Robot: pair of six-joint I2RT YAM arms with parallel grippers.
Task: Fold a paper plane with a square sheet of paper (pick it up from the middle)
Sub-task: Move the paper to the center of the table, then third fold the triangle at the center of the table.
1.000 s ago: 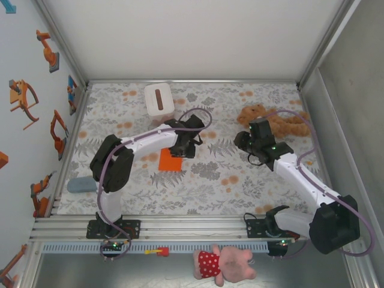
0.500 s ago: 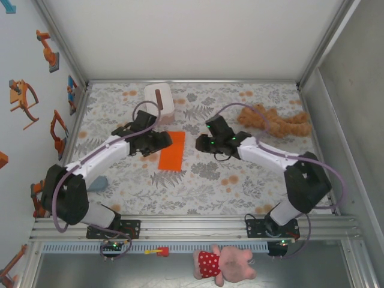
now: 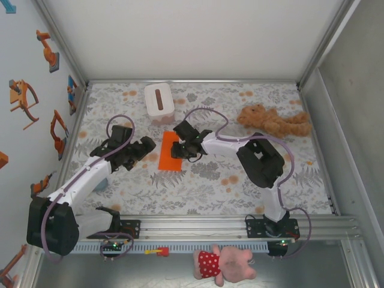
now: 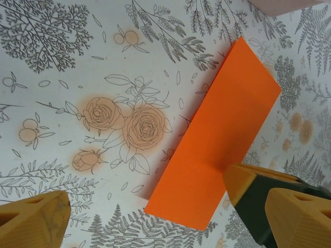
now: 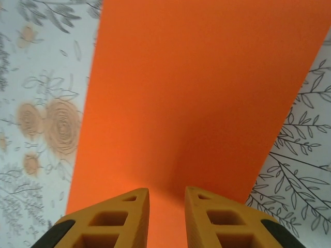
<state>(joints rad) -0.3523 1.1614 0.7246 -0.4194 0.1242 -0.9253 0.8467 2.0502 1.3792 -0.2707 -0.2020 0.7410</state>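
Closest to me, a pink plush toy [image 3: 223, 264] in a red spotted dress lies on the grey ledge in front of the metal rail [image 3: 192, 229], with a small red and yellow bit [image 3: 157, 251] just to its left. Past the rail is the floral tablecloth [image 3: 240, 180], and a blue-grey thing [image 3: 99, 183] pokes out from under the left arm near that side's edge. Mid-table, the orange paper [image 3: 168, 153] lies flat as a narrow rectangle, long side running away from me. The left gripper [image 3: 144, 151] sits just beside the paper's left edge with its fingers [image 4: 33, 219] spread wide and nothing between them; from its wrist camera a finger of the right gripper overlaps the paper's right edge. The right gripper [image 3: 179, 149] comes in from the other side, right over the paper's right edge. Its fingers [image 5: 111, 219] are nearly together with just a slim gap, and honestly I can't tell if they're nipping the paper or only resting above it. Behind the paper stands the white tissue box [image 3: 159, 99], close but not touching it. Off to the far right a tan teddy bear [image 3: 273, 122] sprawls on its side, well apart from everything.
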